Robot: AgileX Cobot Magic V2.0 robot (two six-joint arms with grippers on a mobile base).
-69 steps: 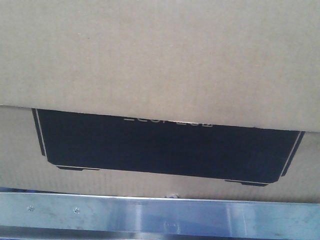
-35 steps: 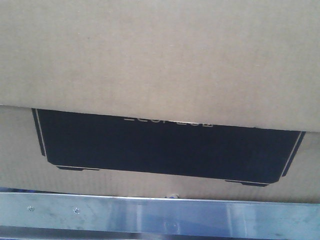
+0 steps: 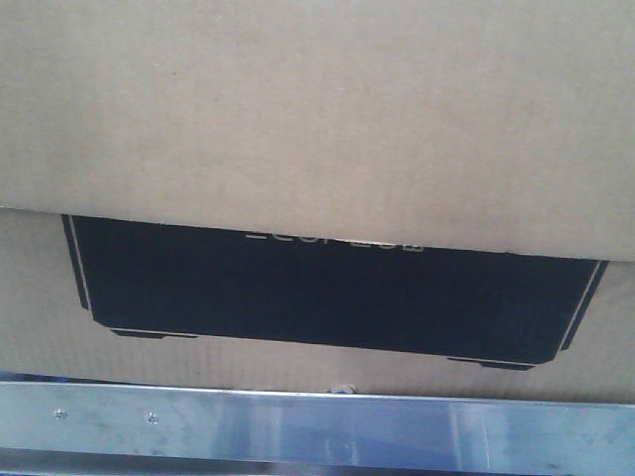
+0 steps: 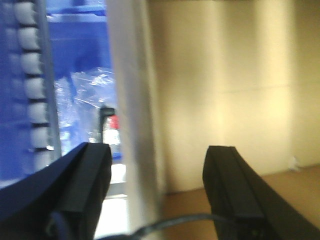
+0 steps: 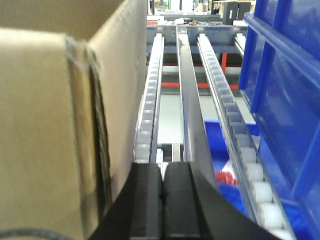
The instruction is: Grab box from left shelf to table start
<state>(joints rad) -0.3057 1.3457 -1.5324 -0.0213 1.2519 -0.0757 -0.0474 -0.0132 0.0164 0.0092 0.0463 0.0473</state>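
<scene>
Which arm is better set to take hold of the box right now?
Left, probably. The left gripper is open with the box wall straight ahead. The right gripper is shut, pointing along the rollers beside the box.

One cardboard box (image 3: 317, 109), with one black panel (image 3: 327, 297) printed on it. One silver rail (image 3: 317, 431) carrying two screws (image 3: 61, 414); two rows of white rollers (image 5: 149, 105) in the right wrist view, one metal bar (image 5: 186, 100) between them, one blue bin (image 5: 285, 90) beside. Two grippers, left gripper (image 4: 157, 152) and right gripper (image 5: 162, 170), two black fingers each
</scene>
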